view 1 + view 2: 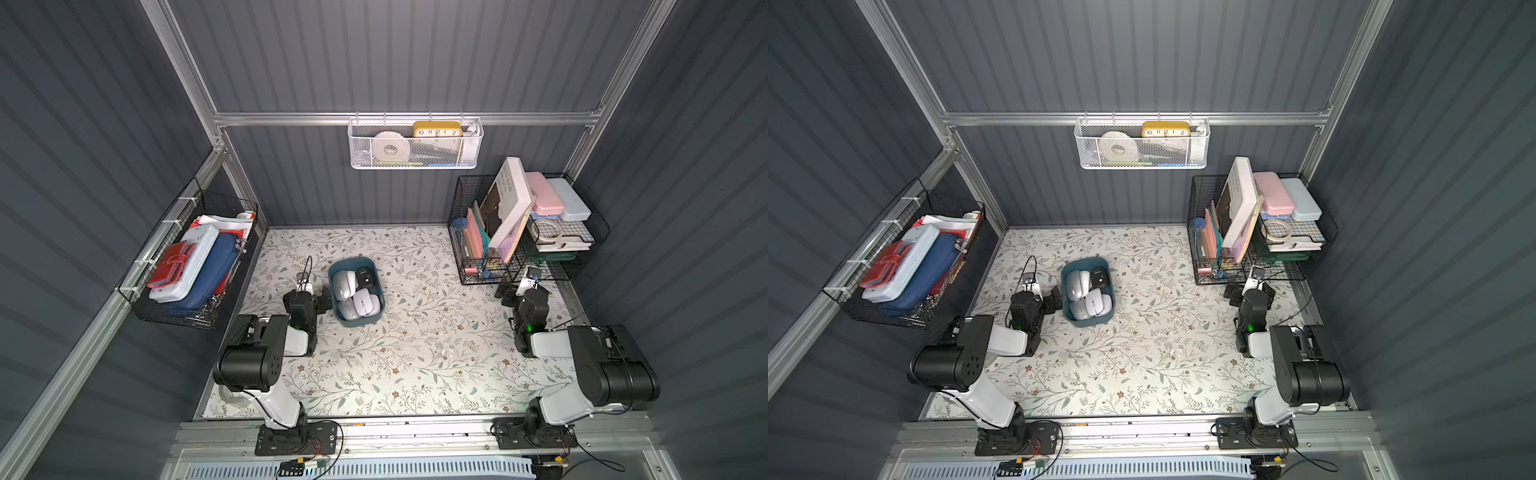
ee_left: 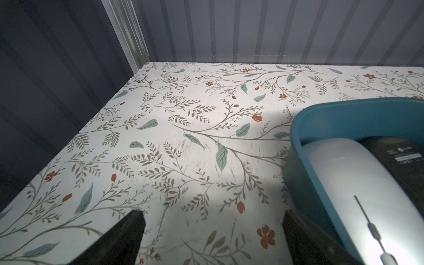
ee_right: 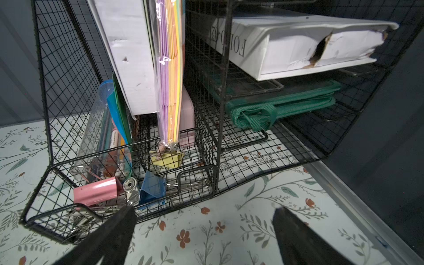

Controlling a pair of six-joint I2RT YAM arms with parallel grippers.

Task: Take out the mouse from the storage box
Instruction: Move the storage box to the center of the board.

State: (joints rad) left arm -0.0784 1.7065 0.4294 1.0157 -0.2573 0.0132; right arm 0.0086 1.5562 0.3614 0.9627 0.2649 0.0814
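Inspector: Progress on the mouse?

Surveyor: None is out. The box (image 1: pixel 360 321) stands on the tabletop (image 1: pixel 415 357), left of centre. Everything mouse-shaped in view lies inside it: what look like three pale mice (image 1: pixel 345 284), packed close, and a black mouse (image 1: pixel 365 276) at the far end, label side up in the left wrist view. No mouse lies on the tabletop outside the box.

Inspector: Left tool?

Surveyor: The left tool (image 2: pixel 213 214) is spread wide with nothing between its jaws. It sits low beside the box's left wall, outside the box. One finger (image 2: pixel 305 238) is just beside that wall; I cannot tell whether it touches. The nearest pale mouse lies just over the rim from it.

Inspector: Right tool?

Surveyor: The right tool (image 3: pixel 204 211) is also spread wide and empty. It is well apart from the box, facing the wire rack (image 3: pixel 220 128) at the right rear.

Inspector: Outstanding work?

Surveyor: In my judgement, all of it. A tool has yet to come over the rim, close on one mouse, lift it clear of the walls and set it on the tabletop. The left tool is the better placed. The tight packing may leave little room for the fingers.
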